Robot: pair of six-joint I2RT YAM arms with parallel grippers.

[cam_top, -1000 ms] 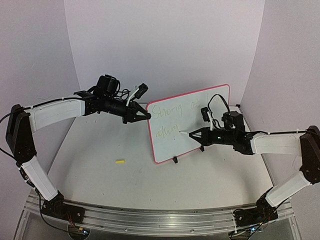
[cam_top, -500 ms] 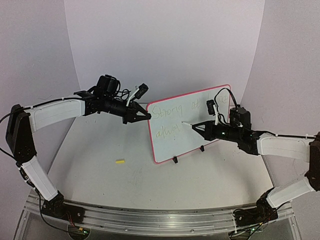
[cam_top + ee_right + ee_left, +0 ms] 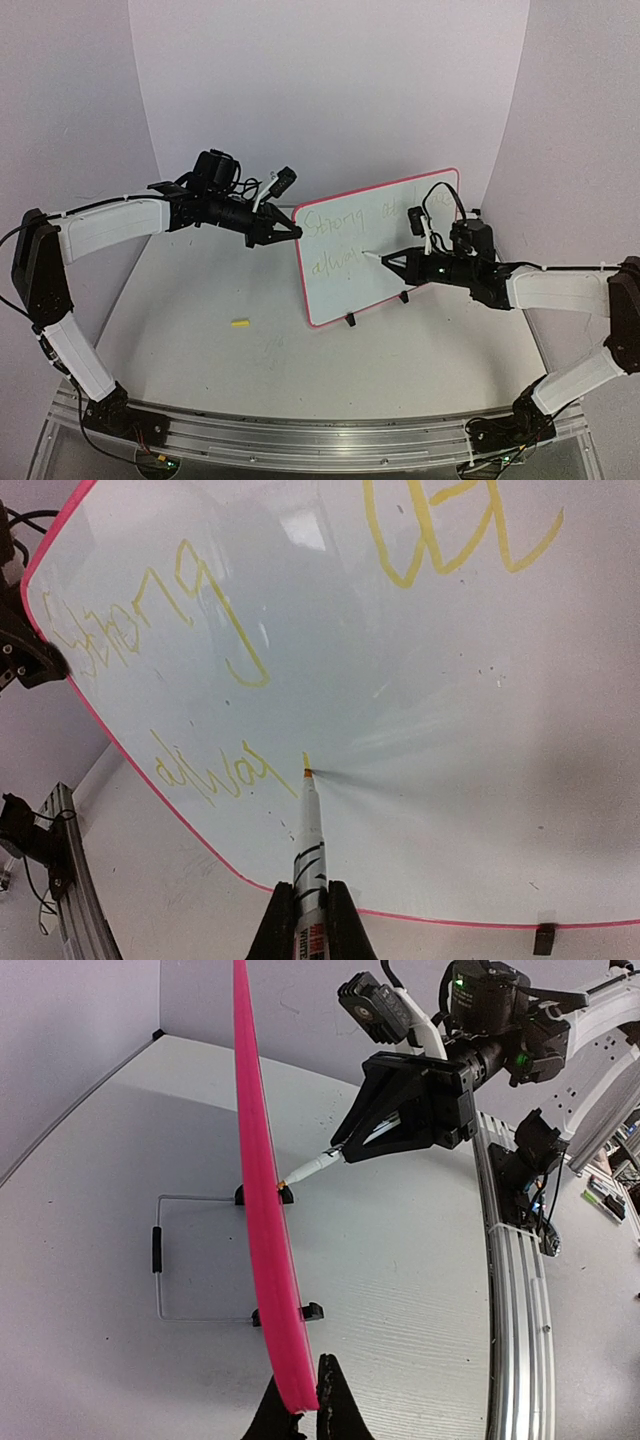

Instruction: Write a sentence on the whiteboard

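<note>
Since half a second ago, the right tool (image 3: 392, 261), clamped on the marker (image 3: 372, 256), has dropped slightly. The tip touches the whiteboard (image 3: 350, 295) beside the sentence (image 3: 335, 266). The right arm reaches out level. The left tool (image 3: 293, 232) grips the whiteboard's upper-left edge. The whiteboard stands upright on the surface (image 3: 250, 360).

The marker (image 3: 373, 257), clamped in the right gripper (image 3: 390, 261), has been raised across the whiteboard (image 3: 345, 296), then lowered partway back, beside the lower line of the sentence (image 3: 333, 266).
</note>
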